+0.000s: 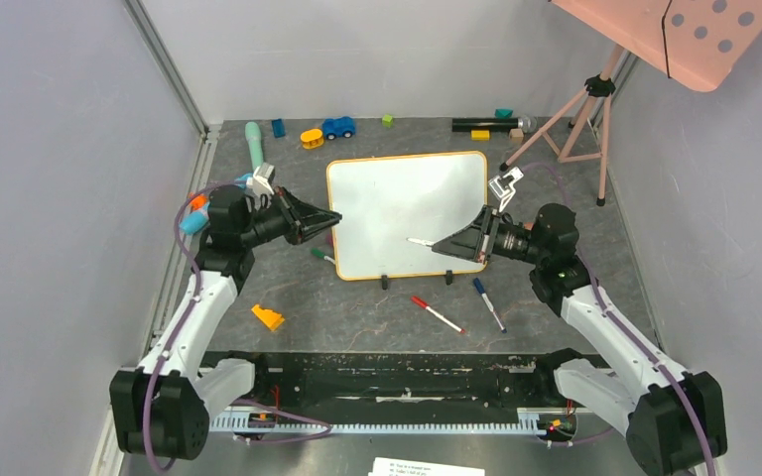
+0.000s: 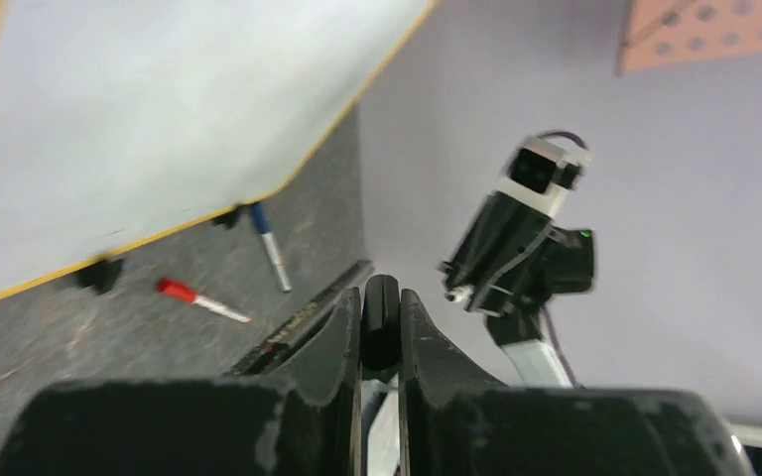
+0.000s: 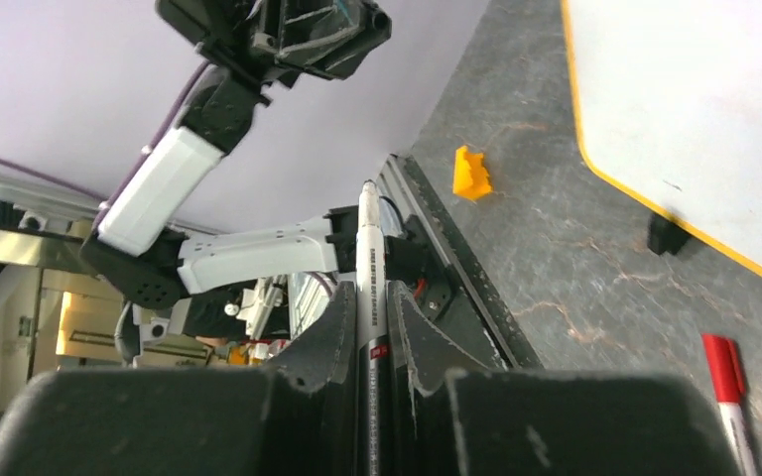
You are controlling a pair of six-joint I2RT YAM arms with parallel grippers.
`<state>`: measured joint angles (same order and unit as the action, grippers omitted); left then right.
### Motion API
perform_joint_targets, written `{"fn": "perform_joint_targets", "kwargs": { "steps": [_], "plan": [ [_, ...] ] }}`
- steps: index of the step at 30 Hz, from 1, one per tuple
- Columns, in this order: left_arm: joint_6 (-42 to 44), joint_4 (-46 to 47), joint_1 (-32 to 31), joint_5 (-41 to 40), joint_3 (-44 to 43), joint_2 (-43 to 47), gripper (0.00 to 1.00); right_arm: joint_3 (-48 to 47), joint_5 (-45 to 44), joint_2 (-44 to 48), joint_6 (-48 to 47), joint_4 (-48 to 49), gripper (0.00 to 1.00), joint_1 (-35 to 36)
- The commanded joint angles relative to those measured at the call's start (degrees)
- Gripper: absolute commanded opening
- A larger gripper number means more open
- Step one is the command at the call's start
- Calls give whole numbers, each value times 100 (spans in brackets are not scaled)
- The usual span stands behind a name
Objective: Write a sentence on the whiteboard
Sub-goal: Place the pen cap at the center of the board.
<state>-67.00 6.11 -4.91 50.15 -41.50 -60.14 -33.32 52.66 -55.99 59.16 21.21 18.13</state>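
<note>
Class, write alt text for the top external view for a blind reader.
Seen from above, the right claw holds a marker over an orange-framed whiteboard with no legible writing, while the left claw sits at its left edge. A red marker and a blue marker lie in front.
</note>
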Motion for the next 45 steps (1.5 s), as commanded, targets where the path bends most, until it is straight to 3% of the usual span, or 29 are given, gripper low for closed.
{"fn": "perform_joint_targets", "kwargs": {
  "steps": [1, 4, 8, 18, 29, 31, 40, 45],
  "plan": [
    [1839, -3108, 42, -1592, -219, 449, 2, -696, -741, 138, -1632, -2043, 0, -11],
    [2321, -4140, 41, -2664, -251, 427, 2, -1315, -1865, 293, -2620, -3402, 0, -9],
    [2521, -4772, 42, -3607, -154, 87, 2, -1516, -2748, 668, -3057, -3782, 0, -11],
    [2457, -4391, 42, -4298, 337, -702, 2, -1508, -4216, 1135, -2640, -4864, 0, -11],
    [2306, -3986, 37, -4791, 535, -1607, 2, -1467, -4613, 1418, -2586, -5346, 0, -13],
    [2323, -3990, 42, -4867, 508, -1666, 9, -1467, -4658, 1436, -2641, -5343, 0, -11],
    [2482, -4568, 42, -4833, -57, -1719, 73, -1665, -4559, 1331, -3044, -5254, 0, -11],
    [2842, -5119, 42, -4643, -894, -1422, 90, -1915, -4604, 1121, -3299, -5313, 0, -11]
  ]
}}
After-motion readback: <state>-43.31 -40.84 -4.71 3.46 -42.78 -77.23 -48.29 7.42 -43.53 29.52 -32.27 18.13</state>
